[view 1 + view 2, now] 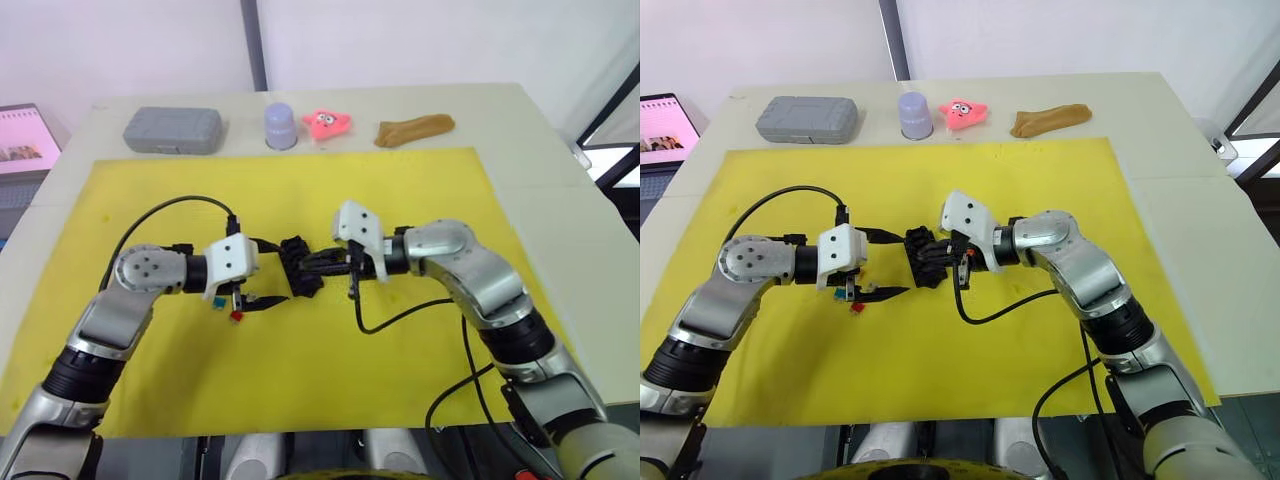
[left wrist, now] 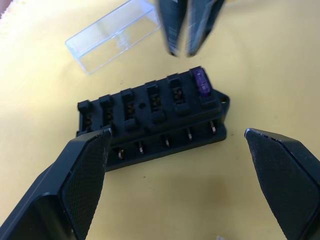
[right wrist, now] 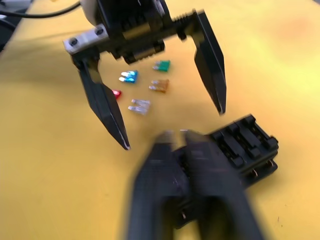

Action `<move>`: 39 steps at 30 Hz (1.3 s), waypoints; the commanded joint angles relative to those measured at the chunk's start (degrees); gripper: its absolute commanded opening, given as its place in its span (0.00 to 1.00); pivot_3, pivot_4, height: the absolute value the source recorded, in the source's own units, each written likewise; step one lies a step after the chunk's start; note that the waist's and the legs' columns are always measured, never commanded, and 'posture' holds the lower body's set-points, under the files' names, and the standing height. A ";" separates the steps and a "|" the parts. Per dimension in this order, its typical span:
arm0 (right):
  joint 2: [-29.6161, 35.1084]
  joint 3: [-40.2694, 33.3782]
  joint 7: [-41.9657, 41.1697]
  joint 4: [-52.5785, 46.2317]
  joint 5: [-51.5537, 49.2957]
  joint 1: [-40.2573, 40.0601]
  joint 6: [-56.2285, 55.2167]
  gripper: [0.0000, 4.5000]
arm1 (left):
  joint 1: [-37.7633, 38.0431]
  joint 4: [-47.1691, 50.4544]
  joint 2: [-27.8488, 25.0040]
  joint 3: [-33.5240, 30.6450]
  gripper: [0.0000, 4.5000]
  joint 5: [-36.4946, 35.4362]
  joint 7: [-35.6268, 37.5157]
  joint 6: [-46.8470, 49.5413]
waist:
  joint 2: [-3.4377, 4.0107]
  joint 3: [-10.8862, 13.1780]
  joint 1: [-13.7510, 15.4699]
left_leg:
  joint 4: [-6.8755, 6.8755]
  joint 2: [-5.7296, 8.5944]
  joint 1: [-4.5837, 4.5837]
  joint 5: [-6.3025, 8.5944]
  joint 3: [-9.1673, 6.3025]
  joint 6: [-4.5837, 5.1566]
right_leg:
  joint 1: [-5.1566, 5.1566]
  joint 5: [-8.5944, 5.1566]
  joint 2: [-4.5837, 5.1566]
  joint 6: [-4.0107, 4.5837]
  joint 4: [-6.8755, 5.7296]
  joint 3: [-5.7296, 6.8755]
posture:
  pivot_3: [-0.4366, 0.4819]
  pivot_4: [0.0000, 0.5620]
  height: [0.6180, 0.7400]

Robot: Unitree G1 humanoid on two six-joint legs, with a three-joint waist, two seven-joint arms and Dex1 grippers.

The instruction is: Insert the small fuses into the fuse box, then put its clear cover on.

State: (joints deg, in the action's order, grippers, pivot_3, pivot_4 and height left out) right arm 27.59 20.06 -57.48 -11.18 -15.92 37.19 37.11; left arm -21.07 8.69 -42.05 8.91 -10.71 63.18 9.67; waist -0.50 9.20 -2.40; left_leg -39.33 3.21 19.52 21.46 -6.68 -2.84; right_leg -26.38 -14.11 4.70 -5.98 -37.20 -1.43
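now purple fuse (image 2: 202, 82) sits in fuse box (image 2: 150, 120).

right hand (image 3: 187, 150) blurred, perhaps hiding fuse box (image 3: 245, 145) end

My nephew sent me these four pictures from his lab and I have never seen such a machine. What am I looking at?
It is a two-armed robot working over a yellow mat on a table. The two wide pictures come from cameras in its head, looking down. The other two come from cameras on each wrist.

The left pincer is open, straddling a black fuse box with one purple fuse already in. The right pincer is shut just above it. A clear cover lies beside the box. Five loose fuses wait on the mat. At the table's far edge sit a grey case, a cup, a pink toy and a brown thing.
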 commanded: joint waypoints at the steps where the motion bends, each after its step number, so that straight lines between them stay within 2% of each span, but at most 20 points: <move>1: -0.42 0.18 -0.13 0.12 0.34 -0.12 -1.91 0.02 | -0.69 0.14 0.10 -0.90 1.00 0.08 -0.67 -0.72 | 0.00 0.00 -0.01 | 0.00 0.00 0.00 0.00 0.00 0.00 | 0.00 0.00 0.00 0.00 0.00 0.00 | 0.48 0.27 1.00; 14: 1.11 5.10 -0.68 3.82 6.17 -2.50 -6.60 0.02 | -0.77 -1.63 -0.19 -1.29 1.00 0.51 -1.87 -1.36 | 0.00 0.00 -0.01 | 0.00 0.00 -0.02 0.00 0.00 0.00 | 0.02 0.00 0.00 0.00 -0.01 0.01 | 0.48 0.27 1.00; 22: 1.17 5.85 -0.86 2.70 6.51 -2.50 -4.41 0.02 | -0.47 -1.49 -0.19 -1.42 1.00 0.23 -2.20 -1.23 | 0.00 -0.01 0.01 | -0.01 0.00 -0.04 0.00 -0.01 0.00 | 0.04 0.00 0.00 0.00 -0.01 0.01 | 0.48 0.27 1.00; 25: 0.80 4.44 -0.77 1.46 4.80 -2.09 -2.44 0.02 | -0.39 -1.62 -0.27 -1.57 1.00 0.04 -2.14 -1.21 | 0.00 -0.01 0.01 | -0.01 0.00 -0.04 0.00 -0.01 0.00 | 0.04 0.00 0.00 0.00 -0.01 0.01 | 0.48 0.27 1.00; 30: -0.69 -2.47 0.24 -0.27 -1.31 0.10 2.84 0.02 | -0.41 -2.10 -0.56 -2.18 1.00 -0.32 -1.95 -1.23 | 0.00 -0.01 0.03 | -0.02 0.00 -0.03 0.00 -0.01 0.00 | 0.03 0.00 0.00 0.00 -0.02 0.01 | 0.48 0.27 1.00; 39: 2.55 -4.58 0.47 1.61 -0.60 -0.10 2.55 0.02 | 0.03 -2.29 -0.78 -2.83 1.00 -0.56 -1.75 -1.17 | 0.00 -0.01 0.02 | -0.02 0.00 0.00 0.00 -0.01 0.00 | 0.01 0.00 0.01 0.00 -0.01 0.01 | 0.48 0.27 1.00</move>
State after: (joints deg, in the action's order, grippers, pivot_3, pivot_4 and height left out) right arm 29.59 17.04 -57.17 -9.38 -16.62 36.87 40.65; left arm -20.97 5.67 -42.09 7.98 -10.63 61.29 9.40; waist -0.50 9.19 -2.38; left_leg -39.35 3.21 19.52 21.46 -6.69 -2.84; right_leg -26.37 -14.11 4.71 -5.98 -37.21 -1.42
